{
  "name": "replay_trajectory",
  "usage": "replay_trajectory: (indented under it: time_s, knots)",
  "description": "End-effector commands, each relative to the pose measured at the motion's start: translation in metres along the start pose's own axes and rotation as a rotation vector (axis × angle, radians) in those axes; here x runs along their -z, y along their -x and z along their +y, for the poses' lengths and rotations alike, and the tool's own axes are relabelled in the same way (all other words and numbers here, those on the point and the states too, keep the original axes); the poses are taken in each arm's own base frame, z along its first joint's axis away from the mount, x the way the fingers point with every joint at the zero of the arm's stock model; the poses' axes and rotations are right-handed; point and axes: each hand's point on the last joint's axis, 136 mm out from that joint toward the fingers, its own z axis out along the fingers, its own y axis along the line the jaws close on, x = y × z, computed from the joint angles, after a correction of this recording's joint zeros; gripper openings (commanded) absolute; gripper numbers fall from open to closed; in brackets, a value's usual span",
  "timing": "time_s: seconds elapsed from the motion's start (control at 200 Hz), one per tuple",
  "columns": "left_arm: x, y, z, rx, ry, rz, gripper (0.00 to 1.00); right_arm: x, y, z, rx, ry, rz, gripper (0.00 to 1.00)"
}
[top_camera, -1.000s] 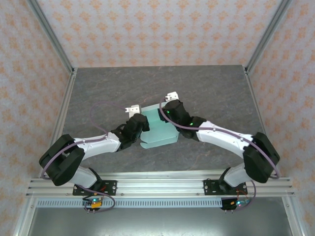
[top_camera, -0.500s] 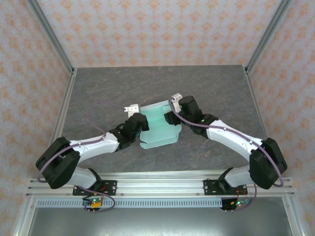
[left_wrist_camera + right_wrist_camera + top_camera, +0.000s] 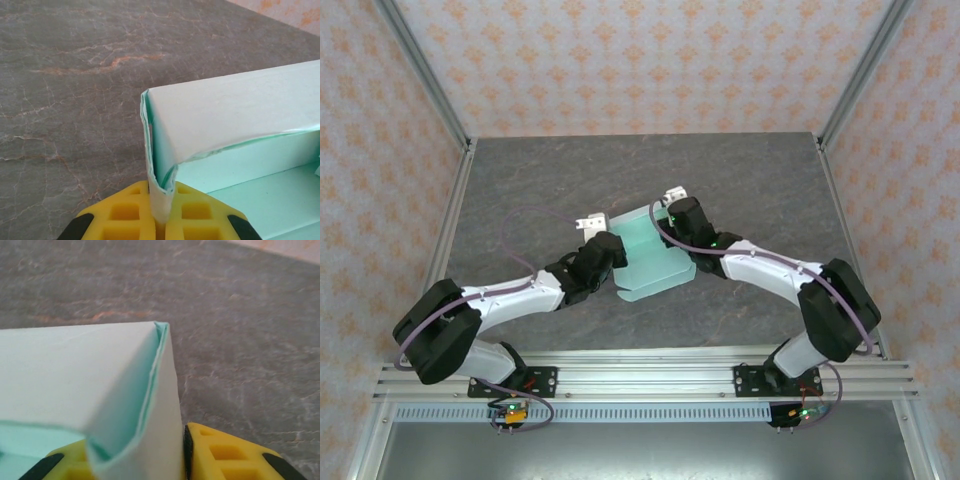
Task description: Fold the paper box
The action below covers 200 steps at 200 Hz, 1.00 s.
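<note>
Top external: the paper box (image 3: 645, 258) sits between my arms, left fingers (image 3: 125, 212) pinching its far-left corner, right fingers (image 3: 225, 452) straddling the far-right one, grip unclear.

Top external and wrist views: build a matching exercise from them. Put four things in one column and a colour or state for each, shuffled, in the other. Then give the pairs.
Things
1. paper box
2. left gripper
3. right gripper
4. table

Descriptions
A. grey, veined like stone
B. pinched shut on a thin wall at the box's left side
C. pale mint card, partly folded, walls raised
D. yellow fingers either side of a folded corner at the box's right side

Pairs: 1-C, 2-B, 3-D, 4-A
</note>
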Motion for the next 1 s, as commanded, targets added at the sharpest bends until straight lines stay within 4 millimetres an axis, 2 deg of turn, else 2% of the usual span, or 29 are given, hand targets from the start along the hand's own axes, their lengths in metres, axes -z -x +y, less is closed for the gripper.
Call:
replay_trajectory:
  time_s: [0.0,0.08,0.24,0.265,0.37,0.45,0.551,0.696,0.761,0.851,0.996]
  knots:
    - [0.005,0.011,-0.014,0.049,-0.017,-0.036,0.01,0.0,0.025,-0.019,-0.061,-0.218,-0.145,0.33]
    - [0.003,0.008,-0.015,0.066,-0.022,-0.029,0.0,-0.006,0.02,-0.018,-0.048,-0.251,-0.146,0.42]
    - [0.003,0.007,-0.012,0.073,-0.014,-0.028,0.0,-0.009,0.013,-0.02,-0.035,-0.263,-0.147,0.42]
    - [0.003,0.008,-0.012,0.069,-0.012,-0.029,0.0,-0.01,0.012,-0.018,-0.023,-0.248,-0.145,0.4]
    - [0.004,0.008,-0.009,0.058,0.007,-0.033,0.0,-0.009,0.007,-0.005,0.04,-0.126,-0.114,0.17]
    - [0.004,0.007,-0.007,0.054,0.015,-0.032,0.0,-0.006,0.006,-0.009,0.046,-0.111,-0.105,0.0]
    - [0.003,0.006,-0.007,0.059,0.011,-0.03,0.0,-0.007,0.003,-0.012,0.035,-0.108,-0.096,0.0]
    - [0.002,0.007,-0.009,0.062,0.009,-0.028,0.0,-0.008,0.0,-0.01,0.001,-0.1,-0.085,0.09]
    - [0.002,0.007,-0.009,0.064,0.011,-0.027,0.0,-0.005,0.001,-0.01,-0.023,-0.088,-0.092,0.23]
    - [0.003,0.008,-0.008,0.061,0.018,-0.03,0.01,0.004,0.005,-0.005,-0.03,-0.048,-0.098,0.35]
    - [0.006,0.011,-0.004,0.059,0.034,-0.041,0.01,0.027,0.01,-0.001,0.0,0.023,-0.103,0.41]
